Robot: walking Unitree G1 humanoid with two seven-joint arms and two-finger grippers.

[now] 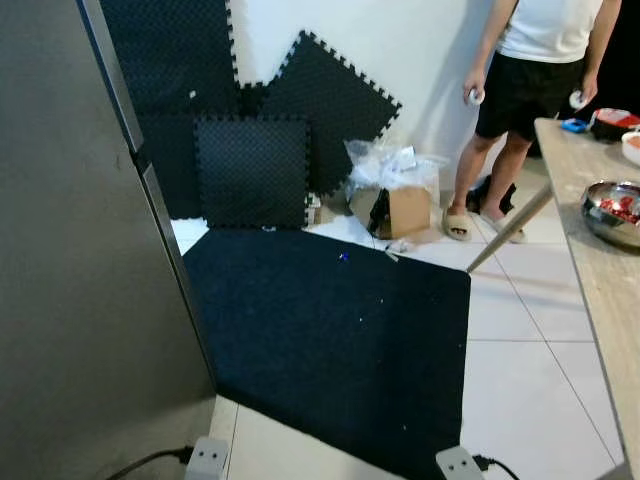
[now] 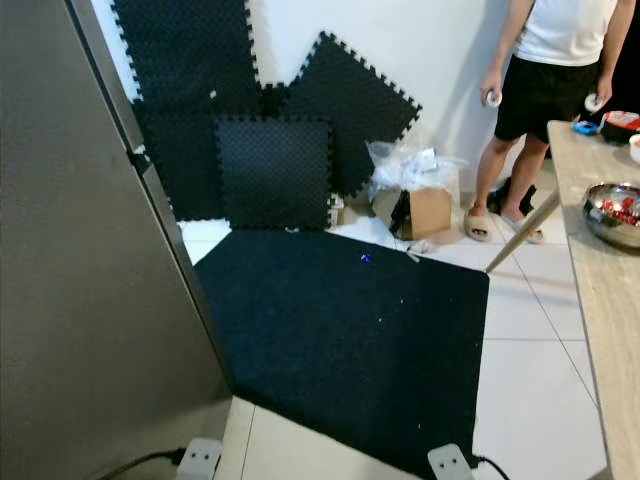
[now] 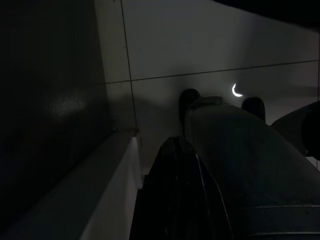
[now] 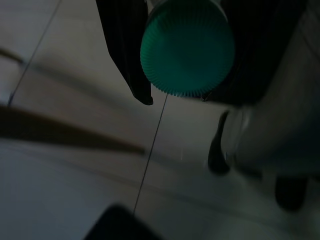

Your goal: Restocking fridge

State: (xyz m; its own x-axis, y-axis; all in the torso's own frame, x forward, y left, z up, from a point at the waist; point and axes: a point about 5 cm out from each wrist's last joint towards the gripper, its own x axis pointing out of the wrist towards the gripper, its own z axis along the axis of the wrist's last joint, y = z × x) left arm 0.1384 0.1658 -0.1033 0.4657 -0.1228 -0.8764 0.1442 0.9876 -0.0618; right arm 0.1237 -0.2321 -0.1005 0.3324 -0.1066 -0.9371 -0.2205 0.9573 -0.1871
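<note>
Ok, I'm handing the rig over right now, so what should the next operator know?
Right tool: shut on a green-capped container, arm hanging low over the tiled floor.
Left tool: hangs idle beside the robot's leg; view too dark to tell its fingers.
Fridge: close on the robot's left, door shut.
Table on the right holds a metal bowl with red contents. A person stands at its far end, beyond the black mat.
Done: one item picked up.
Left: open the fridge, put the container inside, probably fetch more.
</note>
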